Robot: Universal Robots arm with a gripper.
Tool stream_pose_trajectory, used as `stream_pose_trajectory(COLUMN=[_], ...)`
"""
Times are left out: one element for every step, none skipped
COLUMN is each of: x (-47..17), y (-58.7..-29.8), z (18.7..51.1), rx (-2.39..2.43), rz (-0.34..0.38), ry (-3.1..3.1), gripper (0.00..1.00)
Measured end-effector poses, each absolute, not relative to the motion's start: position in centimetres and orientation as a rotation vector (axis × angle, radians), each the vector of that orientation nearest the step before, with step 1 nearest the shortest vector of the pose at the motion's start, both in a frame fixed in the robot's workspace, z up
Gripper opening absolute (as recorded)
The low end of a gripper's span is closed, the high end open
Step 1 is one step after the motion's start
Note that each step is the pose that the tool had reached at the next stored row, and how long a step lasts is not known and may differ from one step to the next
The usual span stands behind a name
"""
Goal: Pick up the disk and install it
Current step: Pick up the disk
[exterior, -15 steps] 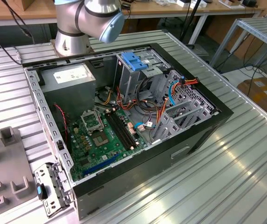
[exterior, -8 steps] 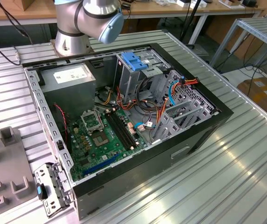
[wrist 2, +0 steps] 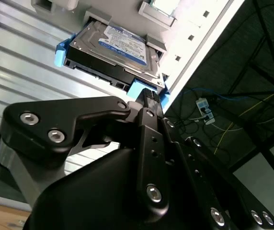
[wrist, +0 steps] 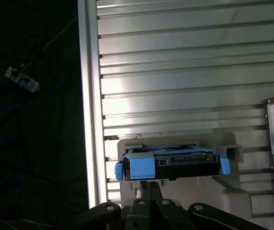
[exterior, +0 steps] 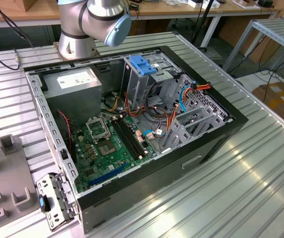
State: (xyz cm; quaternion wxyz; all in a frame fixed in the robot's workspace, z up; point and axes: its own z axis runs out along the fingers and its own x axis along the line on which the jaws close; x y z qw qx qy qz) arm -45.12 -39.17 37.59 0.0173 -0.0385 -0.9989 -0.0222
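Exterior view, from its left: grey fixture plate (exterior: pixel 13 173) on ribbed aluminium table (exterior: pixel 241 188). Next, open computer case (exterior: pixel 157 181), lying on its side, with grey power supply (exterior: pixel 75 87), green motherboard (exterior: pixel 105 146) and blue drive-bay latch (exterior: pixel 143 64) inside. Robot arm (exterior: pixel 95 20) behind the case.

Both wrist views: disk (wrist 2: pixel 120 50) (wrist: pixel 185 163) lying in pale grey cradle (wrist: pixel 213 139) near the table's edge, blue end tab toward gripper (wrist 2: pixel 149 96) (wrist: pixel 149 184). Gripper right at that tab; closed; gripping or not: cannot tell.
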Motion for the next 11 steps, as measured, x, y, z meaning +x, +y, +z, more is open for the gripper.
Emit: stream_pose_trajectory(x=[-45.12,-45.13,-45.13,-45.13,-45.13,-45.13,-45.13,-45.13,-45.13,-45.13,-45.13], y=[-39.17,-39.17,-39.17,-39.17,-39.17,-39.17,-39.17,-39.17,-39.17,-39.17,-39.17], z=[37.59,37.59,37.59,37.59,37.59,37.58,37.58,37.58,37.57,37.57,37.57], rx=[-0.120,-0.120,-0.120,-0.116,-0.101,-0.071,-0.029,0.014,0.041,0.084,0.110], rz=[-0.069,-0.069,-0.069,-0.070,-0.070,-0.069,-0.068,-0.067,-0.067,-0.066,-0.066], ry=[-3.104,-3.104,-3.104,-3.104,-3.104,-3.105,-3.105,-3.104,-3.104,-3.102,-3.101], gripper=[0.11,0.11,0.11,0.11,0.11,0.11,0.11,0.11,0.11,0.11,0.11])
